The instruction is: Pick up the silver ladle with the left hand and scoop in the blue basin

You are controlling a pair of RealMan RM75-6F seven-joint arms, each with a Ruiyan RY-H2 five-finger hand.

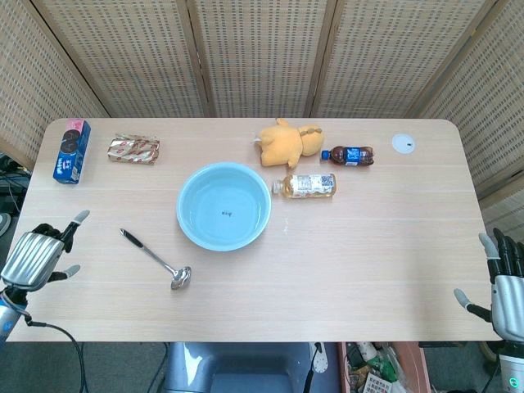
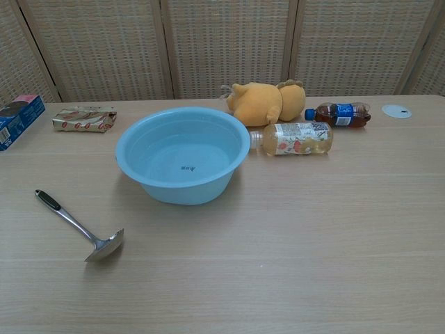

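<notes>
The task stands at its opening step: nothing is grasped. The left hand (image 1: 37, 255) sits at the table's near-left edge, empty, fingers apart, clear of the silver ladle (image 1: 155, 259); the right hand (image 1: 501, 282) waits off the near-right corner, likewise empty with fingers spread. Neither hand shows in the chest view. The ladle lies flat on the wooden table (image 1: 385, 246), its bowl toward the robot and its black-tipped handle angled away to the left, just beside but apart from the blue basin (image 1: 224, 205). In my judgement the next move calls for the left hand to travel right to the handle and close around a thin shaft lying flush on the surface, a low grasp with some risk of slipping. Beyond the basin lie a tea bottle (image 1: 306, 185), a yellow plush toy (image 1: 288, 142) and a cola bottle (image 1: 350, 155); far left, a foil snack packet (image 1: 133, 149) and a blue biscuit box (image 1: 72, 151); far right, a small white disc (image 1: 403, 144). Woven screen panels (image 1: 262, 53) close off the room behind.
</notes>
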